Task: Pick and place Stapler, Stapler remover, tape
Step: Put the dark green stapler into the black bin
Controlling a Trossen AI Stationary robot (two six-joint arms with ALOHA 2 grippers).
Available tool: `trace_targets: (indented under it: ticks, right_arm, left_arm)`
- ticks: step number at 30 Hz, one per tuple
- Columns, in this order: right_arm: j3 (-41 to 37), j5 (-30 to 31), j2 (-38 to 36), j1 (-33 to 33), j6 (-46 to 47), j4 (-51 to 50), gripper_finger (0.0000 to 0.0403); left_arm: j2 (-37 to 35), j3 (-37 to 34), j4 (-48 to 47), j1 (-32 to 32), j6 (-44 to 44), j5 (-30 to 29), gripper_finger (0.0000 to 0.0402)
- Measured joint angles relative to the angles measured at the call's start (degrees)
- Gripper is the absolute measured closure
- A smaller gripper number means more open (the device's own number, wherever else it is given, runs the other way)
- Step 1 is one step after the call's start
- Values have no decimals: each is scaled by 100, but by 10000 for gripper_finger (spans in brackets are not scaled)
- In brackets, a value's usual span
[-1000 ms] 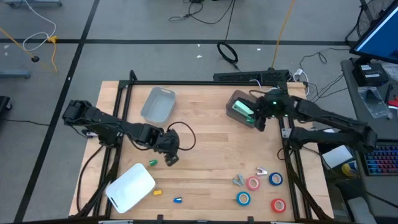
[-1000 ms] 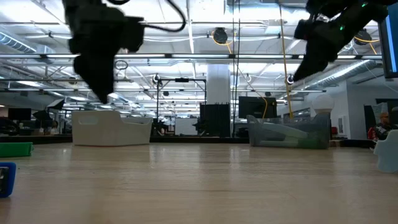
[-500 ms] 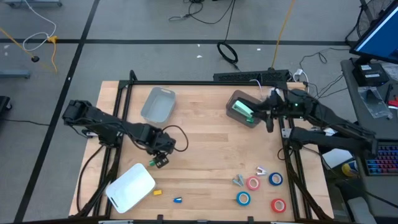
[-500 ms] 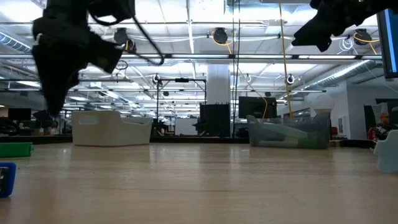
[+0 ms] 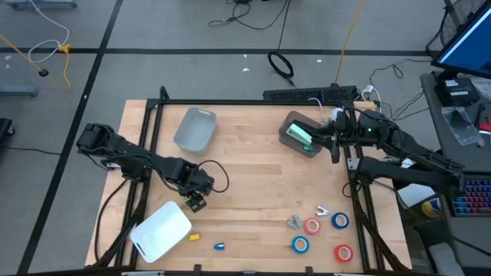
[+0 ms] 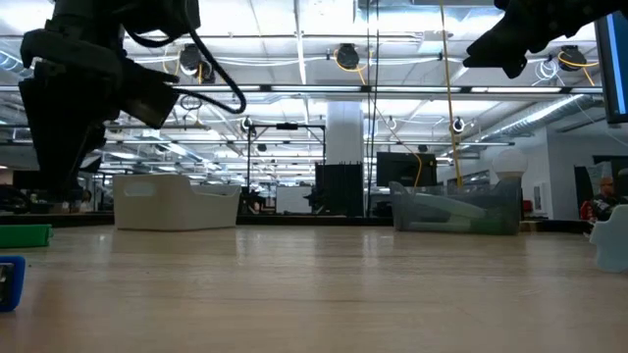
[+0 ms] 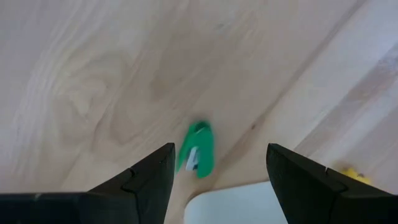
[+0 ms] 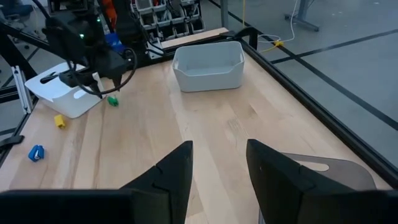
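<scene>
The wooden table (image 5: 253, 192) carries three bins: a white bin (image 5: 161, 230) at the near left corner, a grey bin (image 5: 194, 129) toward the far left, and a clear bin (image 5: 301, 134) at the far right with something green inside.

The left arm reaches over the near-left part of the table. The left gripper (image 5: 196, 202) hangs just above a small green stapler (image 7: 199, 149), which lies on the wood right beside the white bin's rim. Its fingers (image 7: 146, 180) stand wide apart, one on each side of the stapler in the left wrist view, holding nothing and touching nothing.

The right gripper (image 5: 333, 147) sits at the far right edge, beside the clear bin. Its fingers (image 8: 171, 174) are parted with bare table showing between them, and it holds nothing.

The tape lies in a cluster at the near right: a red roll (image 5: 311, 226), a blue roll (image 5: 340, 221), a second blue roll (image 5: 300, 244) and a second red roll (image 5: 343, 252). Two small metal pieces (image 5: 294, 223) rest just beside them.

A small yellow item (image 5: 195, 237) and a small blue item (image 5: 219, 247) lie near the front edge, close to the white bin.
</scene>
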Motion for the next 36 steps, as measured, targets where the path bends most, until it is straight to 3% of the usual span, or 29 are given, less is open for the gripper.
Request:
trace_targets:
  ticks: [6, 18, 36]
  right_arm:
    - [0, 4, 2, 0, -7, 0, 258]
    - [0, 4, 2, 0, -5, 11, 260]
    - [0, 28, 63, -2, 9, 15, 263]
  left_arm:
    - [0, 0, 32, -140, 32, -272, 149]
    - [4, -531, 194, -175, -239, -242, 149]
    - [4, -680, 492, -409, -217, -115, 149]
